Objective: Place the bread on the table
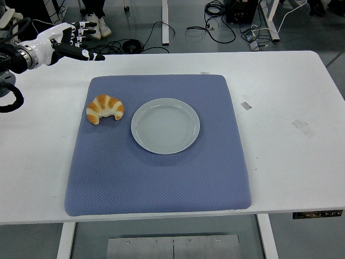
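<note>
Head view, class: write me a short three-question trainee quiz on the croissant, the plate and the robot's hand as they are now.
1. True or false: the croissant lies on the plate.
2. Multiple choice: the left hand is
A. grasping the croissant
B. open, up near the table's far left corner, holding nothing
C. resting on the plate
3. Fill in: the croissant and the plate both rest on the blue ____.

Key
1. False: it lies on the mat, to the left of the plate and apart from it.
2. B
3. mat
</note>
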`<state>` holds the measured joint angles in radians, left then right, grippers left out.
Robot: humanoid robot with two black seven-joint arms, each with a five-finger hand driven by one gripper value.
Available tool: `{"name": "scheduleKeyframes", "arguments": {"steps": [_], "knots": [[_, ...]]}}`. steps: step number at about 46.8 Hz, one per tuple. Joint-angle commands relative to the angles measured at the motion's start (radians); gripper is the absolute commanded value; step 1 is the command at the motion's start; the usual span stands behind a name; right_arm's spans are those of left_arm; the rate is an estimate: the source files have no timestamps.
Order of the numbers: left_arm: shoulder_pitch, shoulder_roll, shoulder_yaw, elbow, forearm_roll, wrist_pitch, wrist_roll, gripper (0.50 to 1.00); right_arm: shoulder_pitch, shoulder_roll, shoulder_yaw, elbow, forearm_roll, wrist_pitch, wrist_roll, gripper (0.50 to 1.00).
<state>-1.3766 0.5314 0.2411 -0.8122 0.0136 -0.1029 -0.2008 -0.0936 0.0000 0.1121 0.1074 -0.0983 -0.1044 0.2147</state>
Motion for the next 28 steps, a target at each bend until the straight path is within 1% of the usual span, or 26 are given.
{"name": "scheduleKeyframes", "arguments": {"steps": [1, 4, 7, 12, 15, 24, 28], "knots": [[0.001, 0.015, -0.023, 0.005, -0.009, 0.000, 0.000, 0.969, 0.000, 0.000, 0.000, 0.000, 0.000, 0.000, 0.000, 1.000], [0.007, 0.035, -0.052, 0.025, -0.012, -0.001, 0.000, 0.969, 0.000, 0.000, 0.000, 0.000, 0.000, 0.000, 0.000, 1.000], [0.019, 0.033, -0.101, 0.050, -0.012, -0.001, 0.000, 0.969, 0.000, 0.000, 0.000, 0.000, 0.000, 0.000, 0.000, 1.000], [0.080, 0.030, -0.209, 0.088, -0.011, -0.001, 0.003, 0.969, 0.000, 0.000, 0.001, 0.000, 0.000, 0.000, 0.000, 1.000], [0.103, 0.030, -0.252, 0.113, -0.007, -0.011, 0.009, 0.969, 0.000, 0.000, 0.000, 0.000, -0.001, 0.000, 0.000, 1.000], [0.110, 0.001, -0.253, 0.159, 0.002, -0.021, 0.029, 0.969, 0.000, 0.000, 0.000, 0.000, 0.000, 0.000, 0.000, 1.000], [0.116, -0.002, -0.253, 0.162, 0.003, -0.021, 0.031, 0.969, 0.000, 0.000, 0.000, 0.000, 0.000, 0.000, 0.000, 1.000]]}}
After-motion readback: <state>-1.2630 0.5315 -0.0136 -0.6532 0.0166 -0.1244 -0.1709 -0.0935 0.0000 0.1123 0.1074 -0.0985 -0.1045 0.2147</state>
